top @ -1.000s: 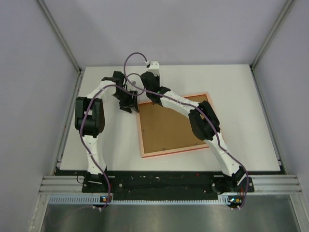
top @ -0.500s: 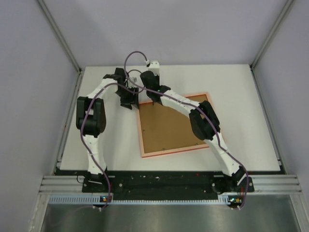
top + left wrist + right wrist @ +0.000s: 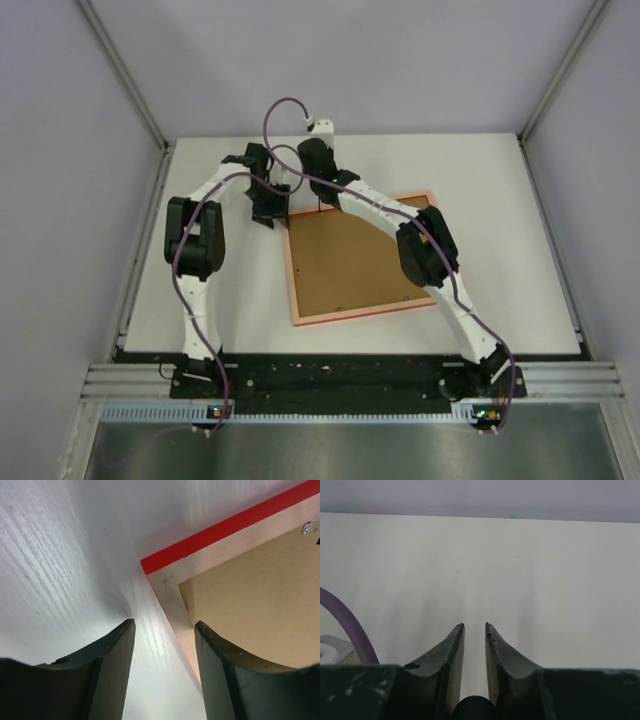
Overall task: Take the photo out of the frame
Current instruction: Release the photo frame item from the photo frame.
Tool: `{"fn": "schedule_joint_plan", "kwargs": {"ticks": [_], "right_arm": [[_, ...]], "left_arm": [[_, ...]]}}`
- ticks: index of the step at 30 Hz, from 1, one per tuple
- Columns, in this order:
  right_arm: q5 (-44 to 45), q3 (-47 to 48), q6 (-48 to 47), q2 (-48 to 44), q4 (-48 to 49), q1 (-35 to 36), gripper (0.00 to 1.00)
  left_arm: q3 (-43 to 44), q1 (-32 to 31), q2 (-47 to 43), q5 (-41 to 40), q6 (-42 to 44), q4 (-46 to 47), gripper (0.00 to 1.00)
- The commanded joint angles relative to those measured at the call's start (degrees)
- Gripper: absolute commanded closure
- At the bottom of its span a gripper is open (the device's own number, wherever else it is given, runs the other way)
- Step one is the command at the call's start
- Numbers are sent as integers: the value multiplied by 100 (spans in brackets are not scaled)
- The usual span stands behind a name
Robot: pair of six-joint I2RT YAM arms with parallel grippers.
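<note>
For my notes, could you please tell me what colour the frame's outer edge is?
The frame is edged bright red, best seen from the left wrist view.

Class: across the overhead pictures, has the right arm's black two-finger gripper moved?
Hardly. The right gripper stayed near the thin red frame, toward the white table's far edge.

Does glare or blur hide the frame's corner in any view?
Left wrist: sheen on the table, but the frame corner is sharp. Right wrist: pale table, no frame in view. Top external: even light; the right arm covers part of the frame.
</note>
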Motion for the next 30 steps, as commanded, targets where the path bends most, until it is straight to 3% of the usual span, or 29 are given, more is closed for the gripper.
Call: {"fn": "schedule_joint_plan", "kwargs": {"ticks": [1, 15, 30], "right_arm": [[-100, -37, -231, -160, 501, 61, 100], [5, -169, -478, -73, 958, 69, 100], [-109, 33, -205, 7, 704, 78, 100]], "left_arm": [[238, -88, 124, -67, -23, -34, 43], [318, -176, 291, -67, -15, -52, 48], [282, -185, 274, -67, -23, -52, 51]]}}
